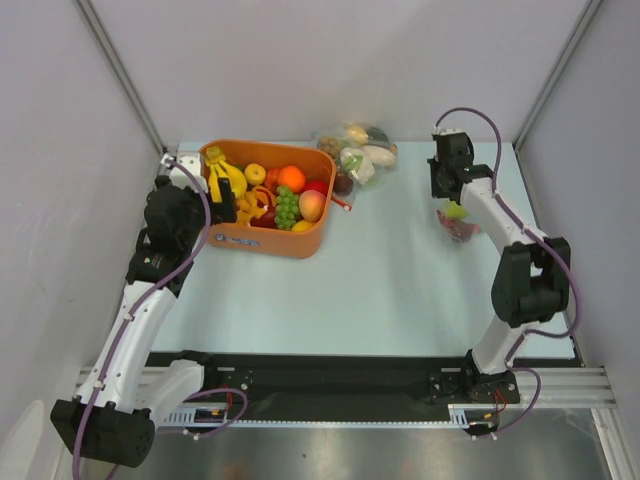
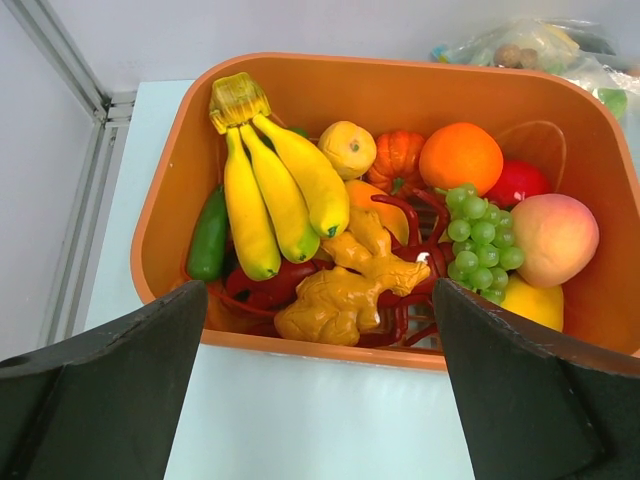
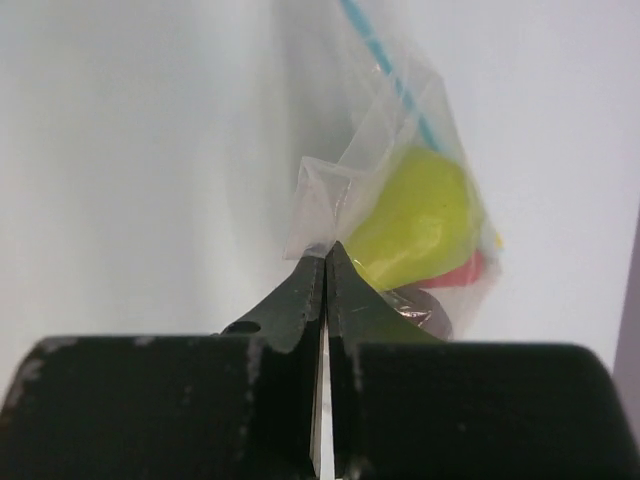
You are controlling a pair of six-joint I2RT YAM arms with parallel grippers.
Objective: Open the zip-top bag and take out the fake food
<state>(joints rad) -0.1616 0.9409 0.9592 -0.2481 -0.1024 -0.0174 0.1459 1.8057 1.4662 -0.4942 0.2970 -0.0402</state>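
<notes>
The small clear zip-top bag [image 3: 385, 150] with a blue zip strip hangs from my right gripper [image 3: 325, 252], which is shut on a corner of its plastic. Inside it I see the light green pear-like fruit [image 3: 420, 220], a bit of red chili [image 3: 465, 272] and the dark maroon fruit [image 3: 425, 308]. In the top view the bag [image 1: 456, 222] sits at the table's right side, under my right gripper [image 1: 447, 192]. My left gripper [image 2: 320, 400] is open and empty, held high at the left end of the orange tub [image 2: 320, 345], far from the bag.
The orange tub [image 1: 300, 243] at the back left holds bananas [image 2: 270, 180], an orange, grapes, a peach and other fake food. A larger lumpy clear bag of vegetables [image 1: 358, 152] lies behind the tub's right end. Grey walls close in the table.
</notes>
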